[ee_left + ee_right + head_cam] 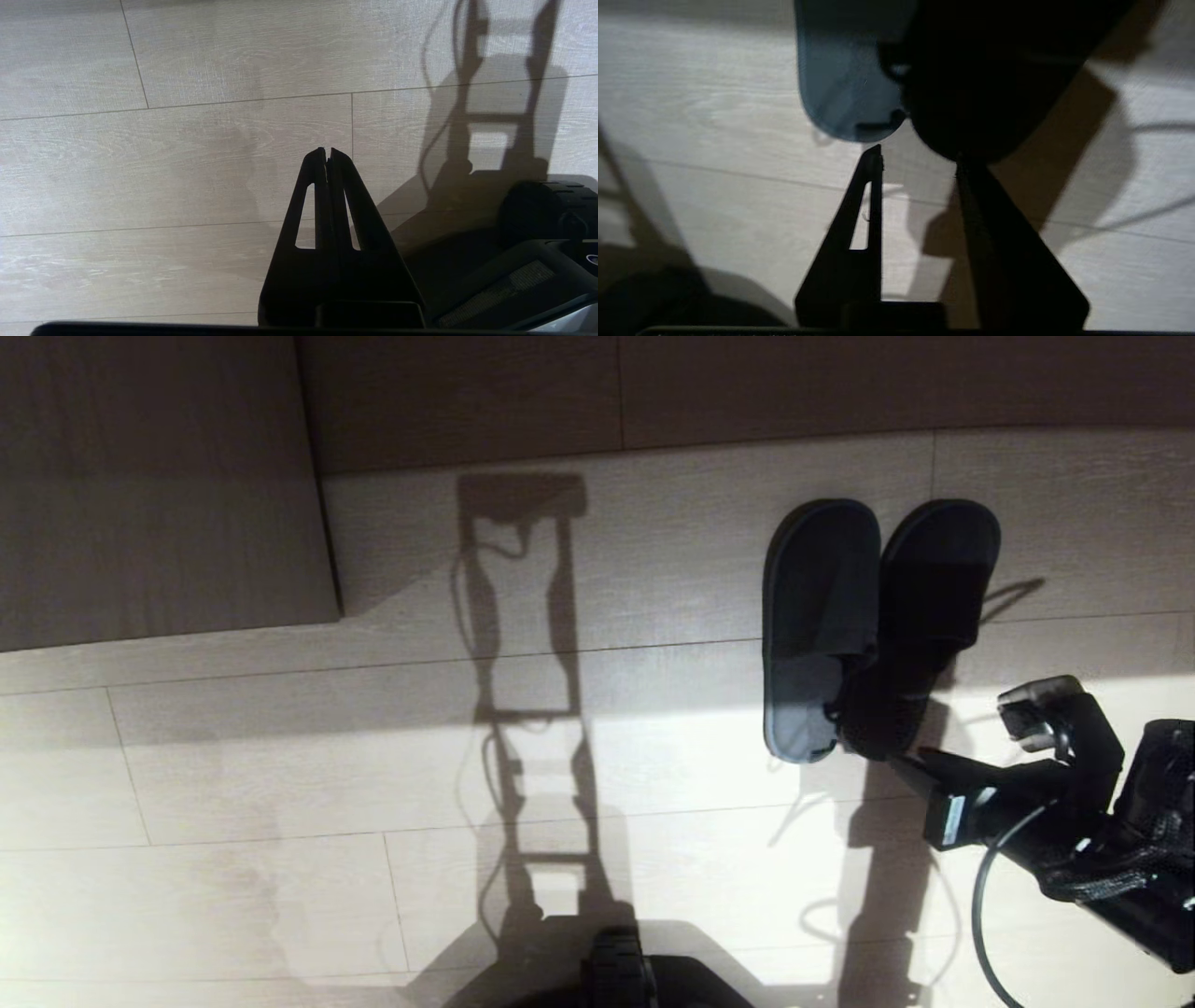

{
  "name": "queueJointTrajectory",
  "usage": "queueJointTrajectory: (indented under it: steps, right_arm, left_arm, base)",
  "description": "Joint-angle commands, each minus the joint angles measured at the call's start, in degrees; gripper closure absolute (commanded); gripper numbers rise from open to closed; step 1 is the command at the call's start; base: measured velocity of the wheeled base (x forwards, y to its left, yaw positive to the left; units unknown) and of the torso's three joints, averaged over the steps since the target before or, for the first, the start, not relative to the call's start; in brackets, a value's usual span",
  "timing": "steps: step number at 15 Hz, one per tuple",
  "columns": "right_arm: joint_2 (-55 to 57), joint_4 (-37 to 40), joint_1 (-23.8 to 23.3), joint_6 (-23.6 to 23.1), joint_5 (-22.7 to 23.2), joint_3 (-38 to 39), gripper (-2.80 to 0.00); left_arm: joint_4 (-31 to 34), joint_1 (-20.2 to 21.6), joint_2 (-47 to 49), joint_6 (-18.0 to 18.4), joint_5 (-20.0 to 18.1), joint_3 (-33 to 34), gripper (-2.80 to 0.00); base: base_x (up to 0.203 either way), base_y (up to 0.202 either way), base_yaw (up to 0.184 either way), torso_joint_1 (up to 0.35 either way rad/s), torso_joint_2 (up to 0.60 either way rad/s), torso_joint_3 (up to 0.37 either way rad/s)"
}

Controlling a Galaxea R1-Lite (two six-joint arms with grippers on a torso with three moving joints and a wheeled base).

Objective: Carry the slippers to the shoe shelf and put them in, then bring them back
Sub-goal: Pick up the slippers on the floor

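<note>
The slippers lie side by side on the pale floor at the right, toes pointing away from me: the left one [817, 625] has its grey-blue heel in the light, and the right one [934, 607] is in shadow. My right gripper [920, 767] reaches in from the lower right, its tips just short of the heels. In the right wrist view it [920, 158] stands open and empty, with the grey-blue heel [840, 79] and the shadowed heel [985, 84] right ahead. My left gripper [327, 151] is shut over bare floor. The shoe shelf is out of view.
A wood-grain furniture block [159, 485] fills the back left, and the floor planks along the back lie in dark shadow. My own base [621, 971] shows at the front edge, casting a long shadow across the planks.
</note>
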Motion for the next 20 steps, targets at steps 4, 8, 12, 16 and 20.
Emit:
queueJointTrajectory:
  steps: [4, 8, 12, 16, 20]
  right_arm:
    - [4.6, -2.6, 0.8, -2.6, -4.1, -2.0, -2.80]
    - [11.1, -12.6, 0.8, -2.2, -4.2, -4.7, -2.80]
    - [17.0, -24.8, 0.7, -2.4, -5.3, -9.2, -2.80]
    - [18.0, -28.2, 0.7, -2.4, -6.5, -10.9, -2.80]
    - [19.4, -28.1, 0.6, -2.9, -6.6, -14.0, -2.80]
  left_arm:
    - [0.0, 0.0, 0.0, -0.1, 0.0, 0.0, 0.00]
    - [0.0, 0.1, 0.0, -0.1, 0.0, 0.0, 0.00]
    - [0.0, 0.0, 0.0, -0.1, 0.0, 0.0, 0.00]
    - [0.0, 0.0, 0.0, -0.1, 0.0, 0.0, 0.00]
    - [0.0, 0.1, 0.0, -0.1, 0.0, 0.0, 0.00]
  base:
    - [0.000, 0.000, 0.000, 0.000, 0.00, 0.000]
    - [0.000, 0.000, 0.000, 0.000, 0.00, 0.000]
    - [0.000, 0.000, 0.000, 0.000, 0.00, 0.000]
    - [0.000, 0.000, 0.000, 0.000, 0.00, 0.000]
    - [0.000, 0.000, 0.000, 0.000, 0.00, 0.000]
